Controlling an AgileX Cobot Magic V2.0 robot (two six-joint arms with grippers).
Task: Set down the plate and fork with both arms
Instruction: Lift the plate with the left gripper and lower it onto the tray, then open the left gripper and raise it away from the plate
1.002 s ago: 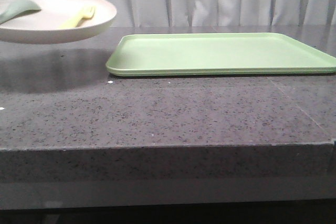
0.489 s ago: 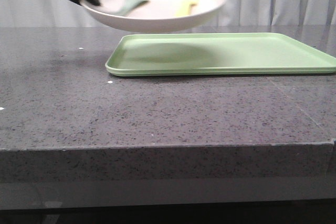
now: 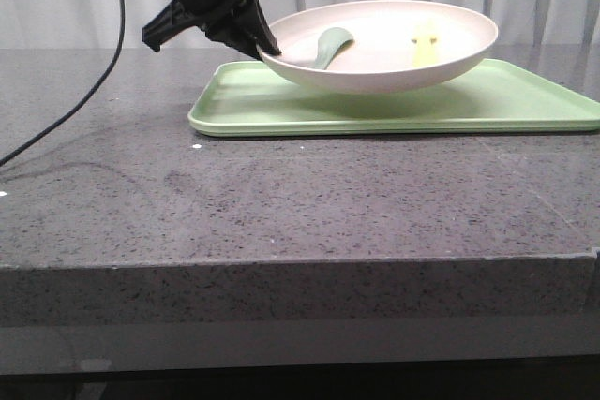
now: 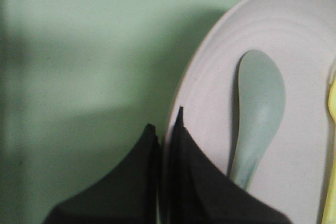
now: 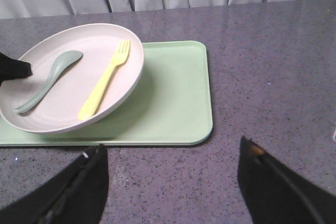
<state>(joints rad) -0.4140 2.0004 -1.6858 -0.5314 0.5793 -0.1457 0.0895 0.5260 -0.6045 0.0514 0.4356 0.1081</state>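
left fingers (image 4: 165, 169) clamped on the plate (image 3: 394, 53) rim, holding it tilted over the tray (image 3: 525, 105). fork (image 5: 105, 80) and spoon (image 5: 47, 80) lie loose inside. right fingers (image 5: 170, 182) apart, empty. risk: tilt could slide the fork out; a thin rim grip may slip.

The round cream-white plate (image 3: 394, 67) looks like matt, smooth plastic, as do the pale yellow fork (image 5: 105, 80), the grey-green spoon (image 4: 257, 114) and the flat light-green rectangular tray (image 3: 525, 105). The dark speckled stone-like desk (image 3: 300, 203) shows a dull sheen.
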